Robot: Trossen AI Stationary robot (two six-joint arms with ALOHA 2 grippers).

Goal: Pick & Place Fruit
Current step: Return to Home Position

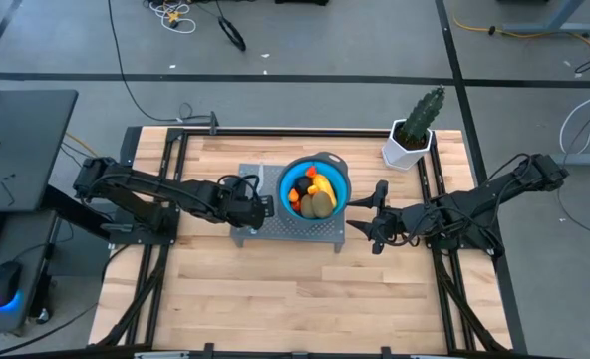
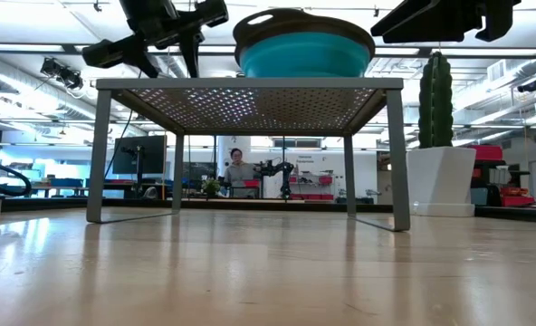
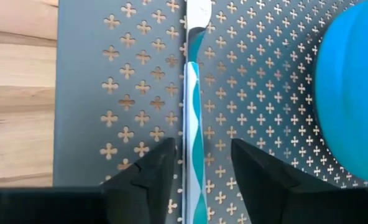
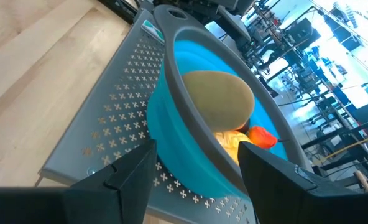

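Note:
The round blue bowl (image 1: pixel 315 189) stands on a grey perforated metal stand (image 1: pixel 295 231) at the table's middle. It holds the toy fruit: an olive-brown oval (image 4: pixel 218 93), a yellow piece (image 4: pixel 230 140) and an orange-red piece (image 4: pixel 262 137). A slim knife with a light blue wavy handle (image 3: pixel 194 124) lies flat on the stand, left of the bowl. My left gripper (image 3: pixel 202 168) is open just above the stand, one finger on either side of the knife's handle, and it also shows in the high view (image 1: pixel 265 207). My right gripper (image 1: pixel 360 217) is open and empty, level with the bowl's right side (image 4: pixel 171 137).
A potted cactus in a white pot (image 1: pixel 415 130) stands at the table's far right. The stand rests on thin legs (image 2: pixel 96 154) with open room beneath it. Bare wooden table (image 1: pixel 295 299) lies toward the near edge.

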